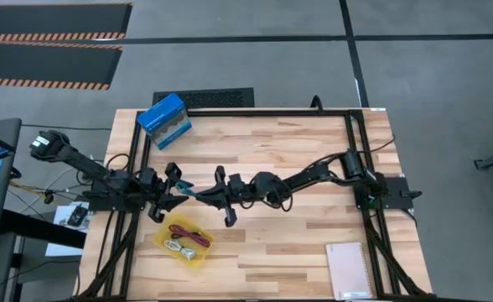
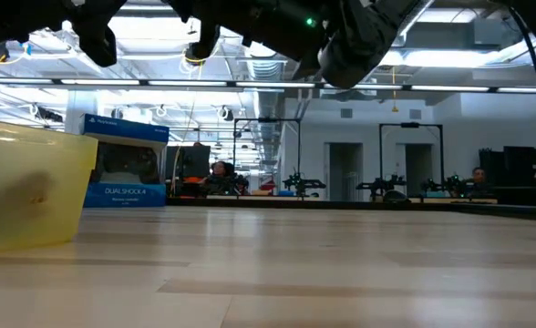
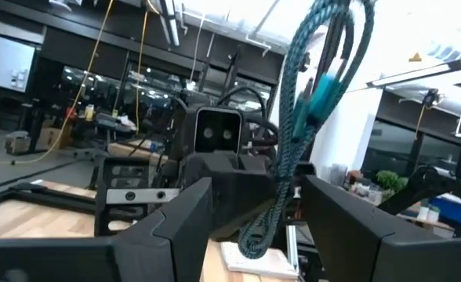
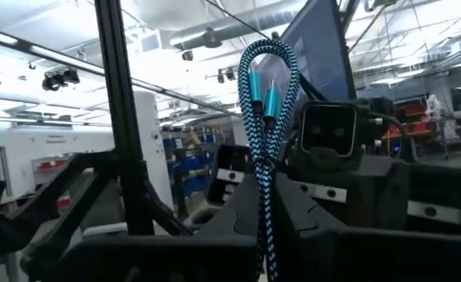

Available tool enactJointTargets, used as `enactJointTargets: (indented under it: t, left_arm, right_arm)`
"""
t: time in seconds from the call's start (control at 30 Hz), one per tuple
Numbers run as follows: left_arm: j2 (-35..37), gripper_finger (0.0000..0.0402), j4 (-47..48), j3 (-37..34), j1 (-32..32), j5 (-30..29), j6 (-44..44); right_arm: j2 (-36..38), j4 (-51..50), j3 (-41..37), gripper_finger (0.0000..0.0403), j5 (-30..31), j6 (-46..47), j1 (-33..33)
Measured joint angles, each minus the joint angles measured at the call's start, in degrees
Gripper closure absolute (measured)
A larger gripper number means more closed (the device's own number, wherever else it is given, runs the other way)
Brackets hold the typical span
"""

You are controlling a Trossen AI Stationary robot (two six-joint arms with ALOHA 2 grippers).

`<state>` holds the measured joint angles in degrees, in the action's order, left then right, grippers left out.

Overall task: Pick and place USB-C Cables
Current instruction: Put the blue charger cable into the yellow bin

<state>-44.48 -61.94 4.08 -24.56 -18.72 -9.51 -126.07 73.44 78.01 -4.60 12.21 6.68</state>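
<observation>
The teal USB-C cable (image 1: 196, 195) is a braided bundle held in the air over the left part of the table, between the two grippers, which face each other. My right gripper (image 4: 268, 235) is shut on it. My left gripper (image 3: 258, 211) is open; its fingers stand on either side of the teal cable (image 3: 293, 133) with a gap on each side. The dark red cable (image 1: 188, 233) and the white cable (image 1: 178, 247) lie in the yellow tray (image 1: 198, 252). The black cable lies there too, partly under the dark red one. My right gripper pinches the teal cable between its two fingers at one end of the bundle (image 4: 266, 207). It comes level from the table's right side. The looped end with the two plugs (image 4: 263, 94) stands out past the fingertips, and the cable is lifted clear of the table.
The blue box (image 1: 164, 116) stands near the table's far left corner. The yellow tray (image 2: 26, 191) sits near the front left, just below the grippers in the high view. A pale notebook (image 1: 348, 270) lies at the near right. A dark frame (image 1: 360, 159) borders the table.
</observation>
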Motion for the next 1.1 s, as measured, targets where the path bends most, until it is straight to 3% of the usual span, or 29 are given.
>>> enactJointTargets:
  t: [0.93, 1.1]
  left_arm:
    - [-6.66, 0.0214, -5.68, 0.00, 0.02, -1.53, 1.50]
    - [-6.66, 0.0248, -5.69, 0.00, 0.01, -2.29, 1.84]
  right_arm:
    - [0.03, -7.51, 0.46, 0.0376, 1.93, 1.46, -1.18]
    - [0.03, -7.91, 0.46, 0.0374, 1.92, 1.46, -1.20]
